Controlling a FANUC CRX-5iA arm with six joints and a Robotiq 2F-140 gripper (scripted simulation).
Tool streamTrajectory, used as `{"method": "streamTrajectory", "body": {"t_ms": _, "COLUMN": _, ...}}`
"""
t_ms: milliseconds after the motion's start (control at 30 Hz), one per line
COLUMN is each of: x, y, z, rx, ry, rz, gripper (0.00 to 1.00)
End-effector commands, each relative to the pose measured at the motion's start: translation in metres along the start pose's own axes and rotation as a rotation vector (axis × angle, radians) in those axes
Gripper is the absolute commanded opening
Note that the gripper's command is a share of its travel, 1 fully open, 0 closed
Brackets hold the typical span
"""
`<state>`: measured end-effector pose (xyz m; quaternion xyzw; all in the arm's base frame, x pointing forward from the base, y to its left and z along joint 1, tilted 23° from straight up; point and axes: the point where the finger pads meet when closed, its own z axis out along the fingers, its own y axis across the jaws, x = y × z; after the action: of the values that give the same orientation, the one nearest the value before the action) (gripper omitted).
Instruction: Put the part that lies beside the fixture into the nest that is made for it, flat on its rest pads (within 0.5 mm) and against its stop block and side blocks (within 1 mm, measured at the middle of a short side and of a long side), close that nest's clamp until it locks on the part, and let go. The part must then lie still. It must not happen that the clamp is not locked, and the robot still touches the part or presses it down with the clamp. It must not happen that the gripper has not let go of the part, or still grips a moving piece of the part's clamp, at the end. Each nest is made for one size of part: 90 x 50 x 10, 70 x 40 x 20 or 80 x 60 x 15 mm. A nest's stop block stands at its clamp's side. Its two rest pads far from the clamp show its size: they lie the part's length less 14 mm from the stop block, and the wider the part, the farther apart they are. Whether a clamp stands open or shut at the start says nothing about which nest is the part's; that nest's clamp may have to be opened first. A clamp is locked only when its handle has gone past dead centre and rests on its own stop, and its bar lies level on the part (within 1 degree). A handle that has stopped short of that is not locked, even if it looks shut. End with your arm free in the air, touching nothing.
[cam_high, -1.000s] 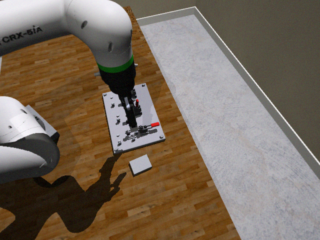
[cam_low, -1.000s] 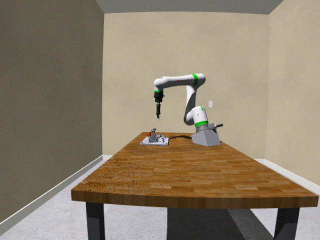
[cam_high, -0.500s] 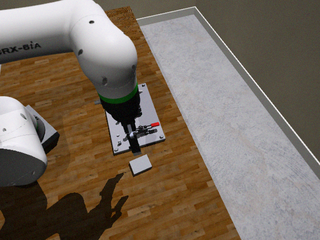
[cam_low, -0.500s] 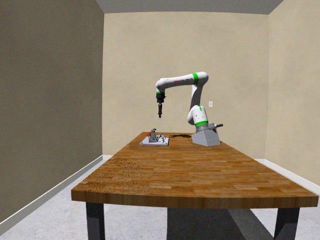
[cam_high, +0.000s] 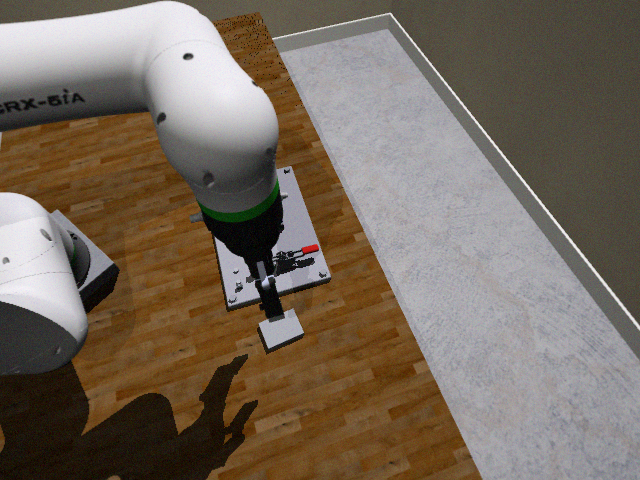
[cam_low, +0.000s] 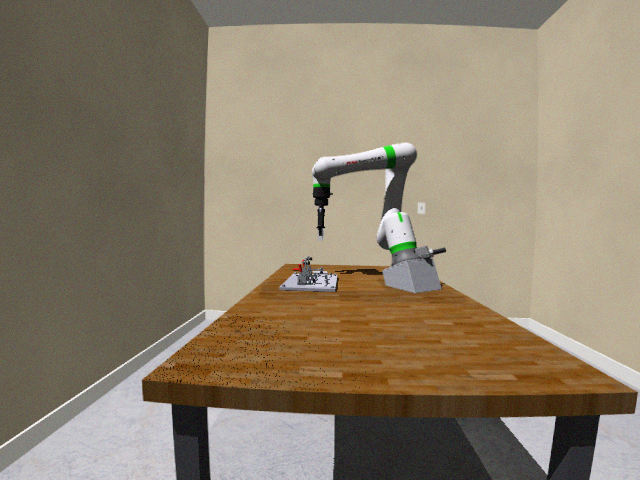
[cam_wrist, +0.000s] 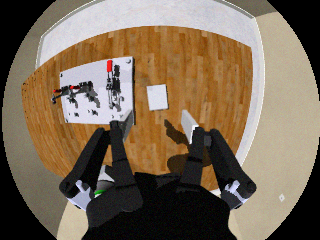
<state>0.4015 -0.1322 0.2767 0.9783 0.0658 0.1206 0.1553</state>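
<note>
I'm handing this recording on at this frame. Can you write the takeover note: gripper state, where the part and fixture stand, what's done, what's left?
Gripper: part open, holding nothing, hanging high above the table over the fixture's near edge, by the part.
Part: grey block flat on the table just off the fixture plate, untouched.
Fixture: the red-handled clamp nearest the part lies flat; the other two red handles stand upright. The arm hides much of the plate from the top.
Done: nothing seated or clamped.
Left: pick the right nest, open its clamp if needed, grasp and seat the part against the blocks, lock the clamp, release.
</note>
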Motion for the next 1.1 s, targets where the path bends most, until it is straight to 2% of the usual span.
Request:
{"method": "streamTrajectory", "body": {"t_ms": 0, "x": 0.0002, "y": 0.0, "z": -0.0002, "rx": 0.0, "ry": 0.0, "rz": 0.0, "gripper": 0.58}}
{"method": "streamTrajectory", "body": {"t_ms": 367, "x": 0.0002, "y": 0.0, "z": -0.0002, "rx": 0.0, "ry": 0.0, "rz": -0.007, "gripper": 0.58}}
{"method": "streamTrajectory", "body": {"t_ms": 600, "x": 0.0002, "y": 0.0, "z": -0.0002, "rx": 0.0, "ry": 0.0, "rz": -0.128, "gripper": 0.58}}
{"method": "streamTrajectory", "body": {"t_ms": 1067, "x": 0.0002, "y": 0.0, "z": -0.0002, "rx": 0.0, "ry": 0.0, "rz": -0.129, "gripper": 0.58}}
